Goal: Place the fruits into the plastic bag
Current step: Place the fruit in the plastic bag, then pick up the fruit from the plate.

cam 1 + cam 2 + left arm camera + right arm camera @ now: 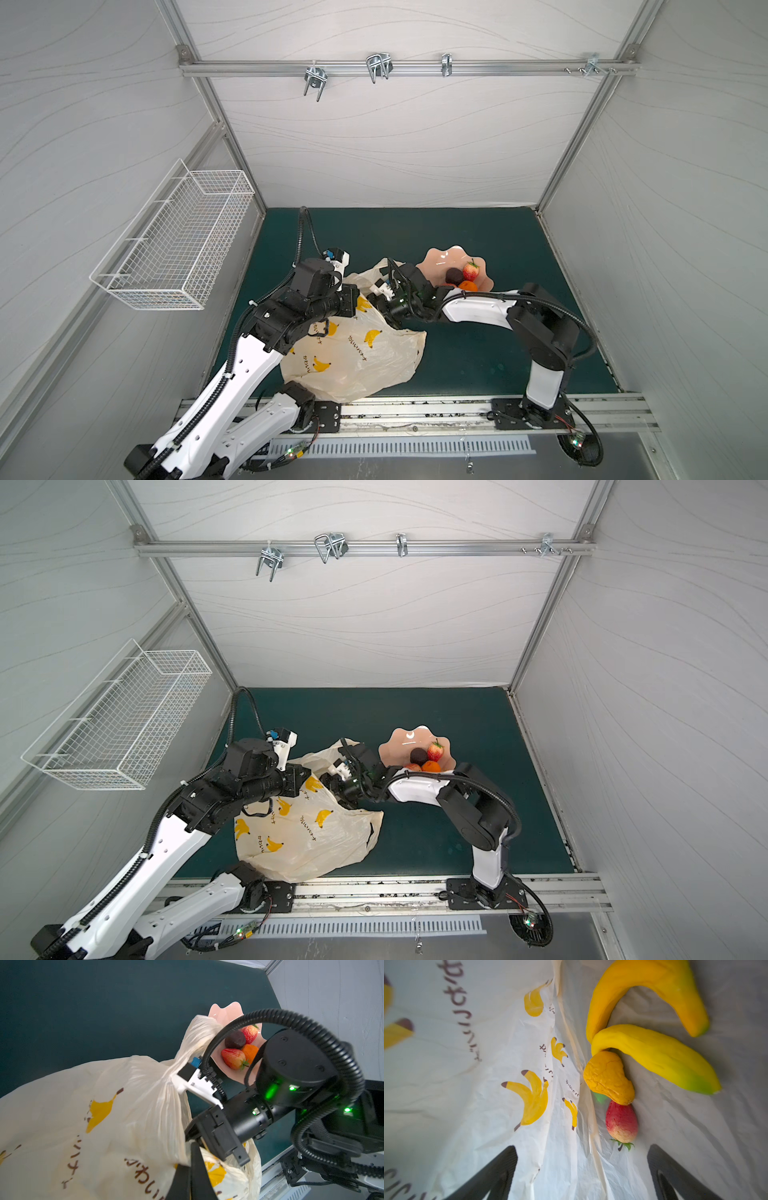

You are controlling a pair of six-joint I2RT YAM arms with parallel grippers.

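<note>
The cream plastic bag (353, 353) (303, 837) lies on the green table. My left gripper (190, 1165) is shut on a gathered fold of the bag (83, 1126) at its mouth. My right gripper (582, 1147) is inside the bag, open and holding nothing. Just past its fingers lie a strawberry (622, 1124), a lemon-like fruit (608, 1078) and two bananas (654, 1055). On the pink dish (440, 259) sit two strawberries (233, 1057), a dark brown piece (234, 1040) and an orange (250, 1052).
A white wire basket (174, 245) hangs on the left wall. Metal hooks (378, 66) sit on the rail at the back. The dish stands a little apart from the bag's far handle (199, 1030). The right arm (478, 307) reaches across in front of the dish.
</note>
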